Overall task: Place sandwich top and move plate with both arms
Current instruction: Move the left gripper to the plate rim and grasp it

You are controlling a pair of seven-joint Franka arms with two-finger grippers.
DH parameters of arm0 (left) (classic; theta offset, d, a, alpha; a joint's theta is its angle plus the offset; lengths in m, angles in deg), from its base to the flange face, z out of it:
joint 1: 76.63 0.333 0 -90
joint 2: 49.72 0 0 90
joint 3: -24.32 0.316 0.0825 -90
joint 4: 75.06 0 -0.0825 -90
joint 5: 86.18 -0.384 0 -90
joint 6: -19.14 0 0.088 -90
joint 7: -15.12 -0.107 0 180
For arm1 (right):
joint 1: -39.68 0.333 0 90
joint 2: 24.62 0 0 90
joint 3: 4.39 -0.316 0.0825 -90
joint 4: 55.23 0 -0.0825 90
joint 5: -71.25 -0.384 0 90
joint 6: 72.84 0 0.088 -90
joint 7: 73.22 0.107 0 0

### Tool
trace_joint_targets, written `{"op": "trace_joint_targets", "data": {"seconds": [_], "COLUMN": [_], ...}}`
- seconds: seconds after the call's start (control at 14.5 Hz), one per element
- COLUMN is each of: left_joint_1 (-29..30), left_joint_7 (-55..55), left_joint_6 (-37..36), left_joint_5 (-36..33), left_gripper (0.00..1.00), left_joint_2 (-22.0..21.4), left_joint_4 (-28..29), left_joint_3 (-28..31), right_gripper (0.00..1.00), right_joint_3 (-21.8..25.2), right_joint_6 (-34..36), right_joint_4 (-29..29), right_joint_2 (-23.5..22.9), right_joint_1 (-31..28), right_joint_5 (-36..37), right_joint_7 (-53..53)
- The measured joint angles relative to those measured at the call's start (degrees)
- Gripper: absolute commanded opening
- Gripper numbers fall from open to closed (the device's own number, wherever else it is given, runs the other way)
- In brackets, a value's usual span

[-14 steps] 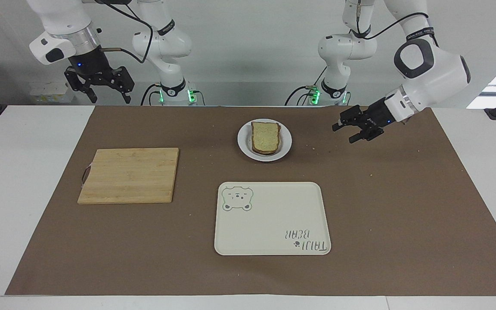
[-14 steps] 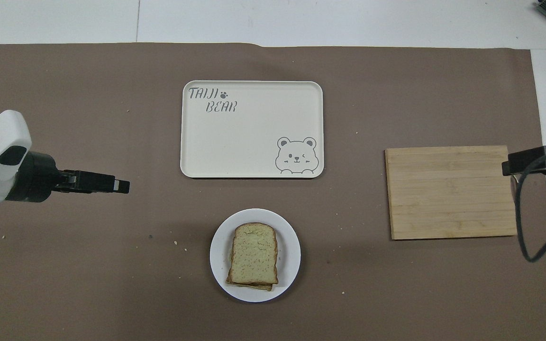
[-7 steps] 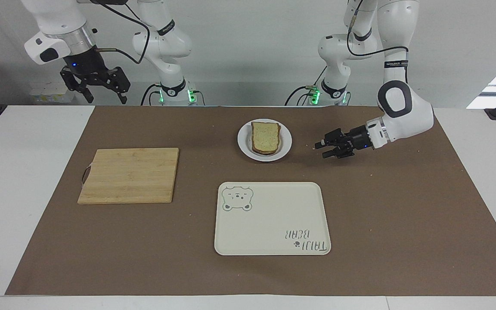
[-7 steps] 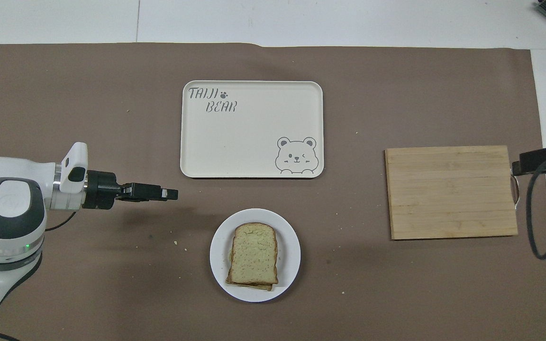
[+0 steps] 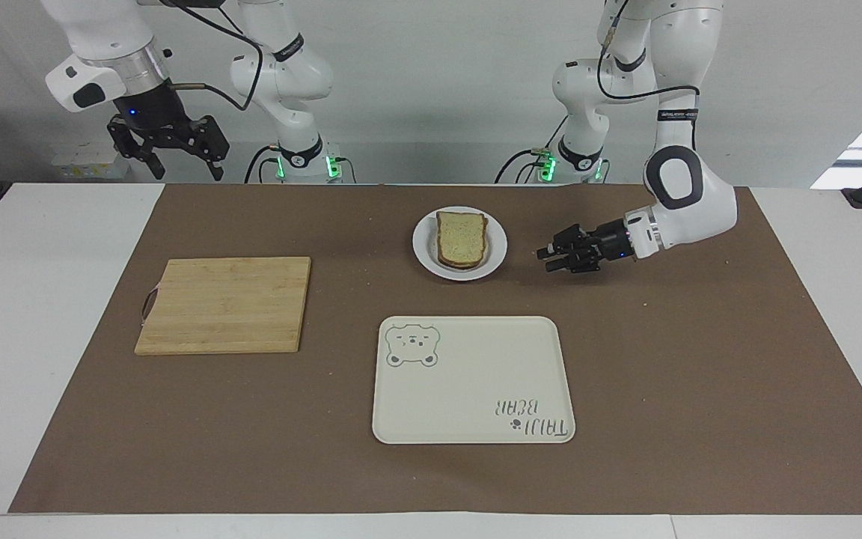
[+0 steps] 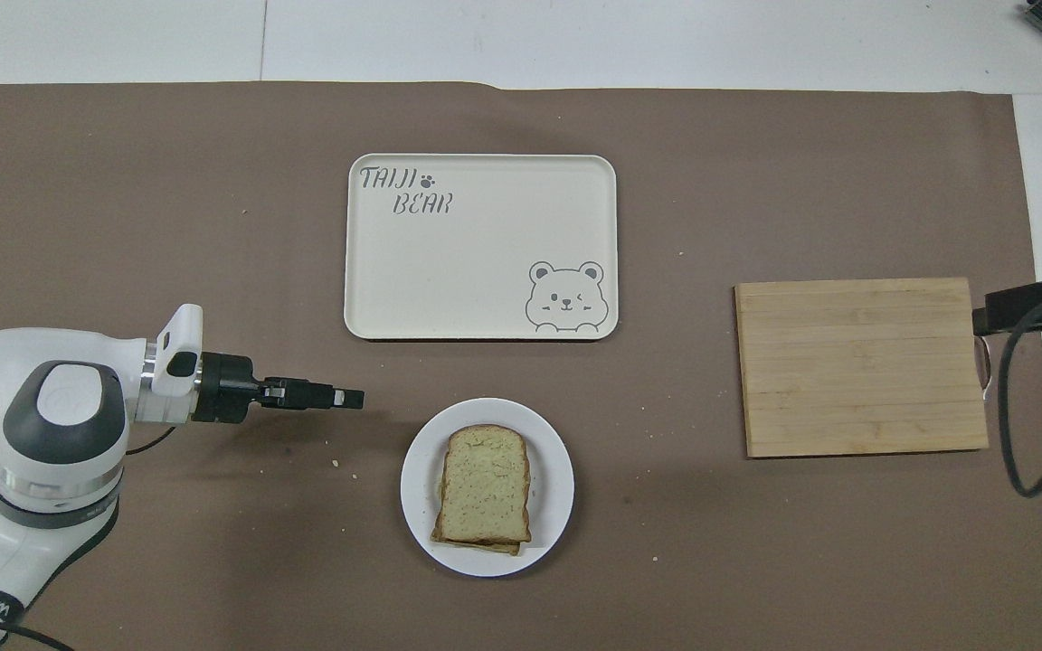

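While lying across the tabletop (image 5: pixel 64 337) just as a second ago, showing no shift in the brown mat (image 5: pixel 700 374), the cream bear tray (image 5: pixel 476 389) or the wooden cutting board (image 5: pixel 225 303). Folding the left arm (image 5: pixel 682 206) lower and farther in from its own end of the tabletop. Bringing the left tool (image 5: pixel 545 260) down low over the mat, just beside the plate (image 5: pixel 422 251) yet apart from it, gripping nothing; about half open. Keeping the right tool (image 5: pixel 184 161) waiting, raised at the right arm's end of the tabletop, spread wide and empty, hardly moving. Leaving the plate between the robots and the tray, the sandwich top (image 5: pixel 462 238) lying on the stack on it, unmoved.
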Motion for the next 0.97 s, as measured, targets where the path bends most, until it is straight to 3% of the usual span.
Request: {"op": "trace_joint_targets", "data": {"seconds": [0.35, 0.97], "left_joint_1": [-0.3, -4.9], "left_joint_7": [-8.1, -9.6], "left_joint_6": [0.2, 2.5], "left_joint_5": [3.1, 3.2], "left_gripper": [0.32, 0.29], "left_joint_2": [3.8, 3.8], "left_joint_4": [2.0, 4.2], "left_joint_3": [0.0, 0.0], "right_gripper": [1.00, 1.00], "right_joint_3": [0.0, -0.1], "right_joint_6": [0.0, 0.0], "right_joint_4": [0.0, 0.0], "right_joint_2": [0.0, 0.0], "right_joint_1": [0.0, 0.2], "right_joint_5": [0.0, 0.0], "right_joint_7": [0.0, 0.0]}}
